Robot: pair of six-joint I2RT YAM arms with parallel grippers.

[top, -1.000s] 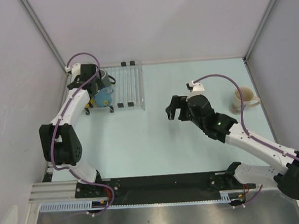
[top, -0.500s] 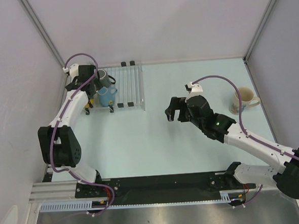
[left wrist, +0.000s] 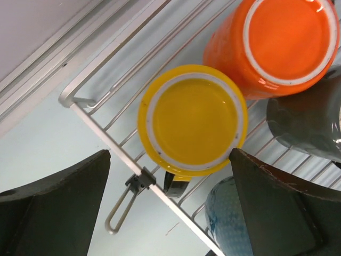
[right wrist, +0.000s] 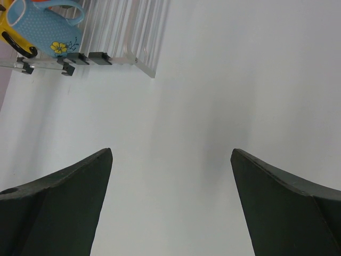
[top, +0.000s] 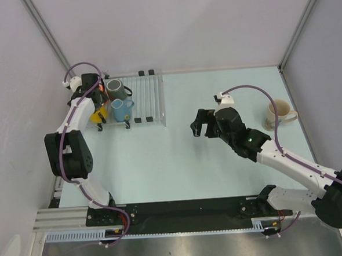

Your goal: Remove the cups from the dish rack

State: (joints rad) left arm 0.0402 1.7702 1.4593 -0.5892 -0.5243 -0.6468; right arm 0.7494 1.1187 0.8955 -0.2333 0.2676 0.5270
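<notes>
Left gripper [left wrist: 170, 154] spread wide over the dish rack [left wrist: 104, 125], far-left table corner, thin shiny bars. Yellow mug [left wrist: 192, 114] and orange mug [left wrist: 277, 42] sit inverted — glossy glaze, pale foot rings. Dark grey mug [left wrist: 309, 122] and dotted light blue mug [left wrist: 226, 213] are cut off. Right gripper [right wrist: 170, 154] spread, empty. Cream mug [top: 279, 112] stands far right.

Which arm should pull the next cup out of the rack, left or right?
Left. The left claw hangs open directly above the yellow cup in the dish rack, a finger on each side. The right claw, also open, is over the table, well short of the rack.
</notes>
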